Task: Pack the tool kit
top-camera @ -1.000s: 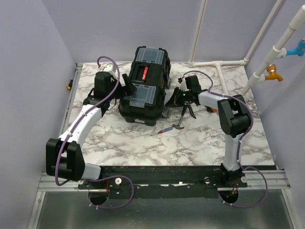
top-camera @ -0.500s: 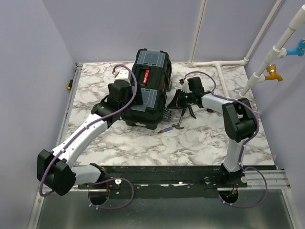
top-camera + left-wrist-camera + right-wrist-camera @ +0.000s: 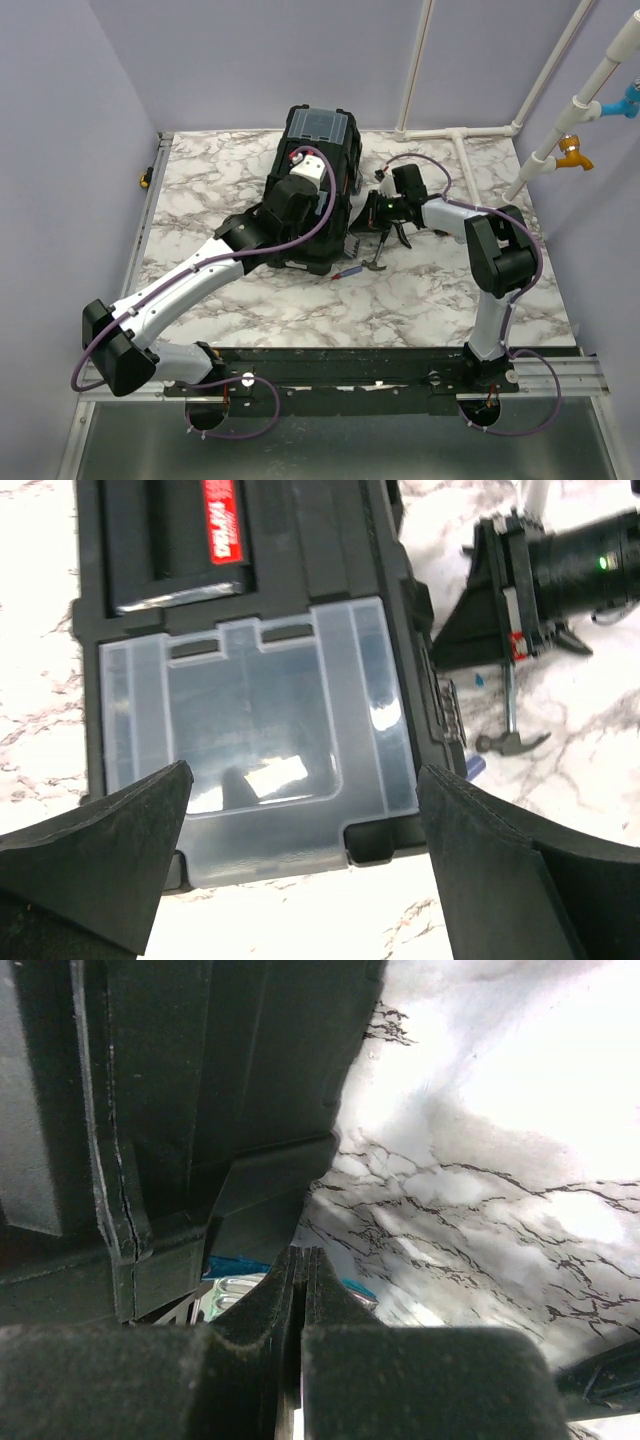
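1. Toolbox (image 3: 345,160): a black moulded-plastic box with ribbed walls. It stands lid shut on the marble-patterned table (image 3: 450,300), toward the back and a little left of centre.
2. Left gripper (image 3: 302,778) hangs over the near end of the lid. Its blunt black fingers (image 3: 100,870) are spread wide and hold nothing.
3. Between those fingers lies a frosted, see-through compartment cover (image 3: 265,745). It is rectangular with two notches along its far edge, shut and glary; what is inside cannot be made out.
4. Beyond the cover, the dark handle recess carries a glossy red label (image 3: 224,520).
5. Just right of the box, a thin-shafted hammer (image 3: 376,265) and a screwdriver (image 3: 345,273) with a red-and-blue grip lie loose on the table, not in the box.
6. Right gripper (image 3: 300,1270) is pressed shut on nothing, low beside the box's right wall. A teal piece (image 3: 235,1265) shows under the black edge there.
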You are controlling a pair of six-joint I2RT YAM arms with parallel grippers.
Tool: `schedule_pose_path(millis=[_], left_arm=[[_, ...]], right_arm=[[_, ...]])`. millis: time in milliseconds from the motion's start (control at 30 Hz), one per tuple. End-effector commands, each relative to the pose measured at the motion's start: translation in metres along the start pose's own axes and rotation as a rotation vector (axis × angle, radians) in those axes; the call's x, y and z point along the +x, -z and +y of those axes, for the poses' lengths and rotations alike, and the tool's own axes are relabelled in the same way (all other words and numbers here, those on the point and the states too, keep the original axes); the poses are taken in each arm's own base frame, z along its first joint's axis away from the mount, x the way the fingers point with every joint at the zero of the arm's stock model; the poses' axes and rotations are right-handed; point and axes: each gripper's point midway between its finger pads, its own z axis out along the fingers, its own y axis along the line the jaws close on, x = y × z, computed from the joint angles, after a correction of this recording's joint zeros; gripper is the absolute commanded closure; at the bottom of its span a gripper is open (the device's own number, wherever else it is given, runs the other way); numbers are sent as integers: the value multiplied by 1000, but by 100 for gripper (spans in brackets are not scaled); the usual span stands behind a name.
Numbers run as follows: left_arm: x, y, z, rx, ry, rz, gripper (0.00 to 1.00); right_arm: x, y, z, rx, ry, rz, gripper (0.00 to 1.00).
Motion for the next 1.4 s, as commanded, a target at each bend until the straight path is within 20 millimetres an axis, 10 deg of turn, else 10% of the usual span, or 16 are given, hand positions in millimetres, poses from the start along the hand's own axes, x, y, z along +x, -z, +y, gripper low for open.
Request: schedule_pose_path(millis=[0, 100, 433, 667, 967, 1167, 1367], left_arm=[[10, 5, -28, 153, -103, 60, 4], [5, 6, -33, 170, -107, 59, 4], [-46, -5, 39, -6, 94, 22, 2], [-42, -50, 83, -66, 191, 122, 1], [-1, -122, 100, 134, 407, 199, 2], [10, -107, 119, 72, 424, 154, 4], [43, -83, 112, 75, 476, 156, 5]], right_arm=[[18, -10, -2, 21, -41, 63, 98], [11, -13, -5, 38, -63, 34, 98], [-46, -1, -12, 164, -109, -238, 96], [-73, 0, 7, 135, -83, -266, 96], [-31, -39, 57, 154, 45, -188, 96], [24, -63, 110, 72, 116, -100, 96], [38, -56, 129, 43, 143, -77, 96]])
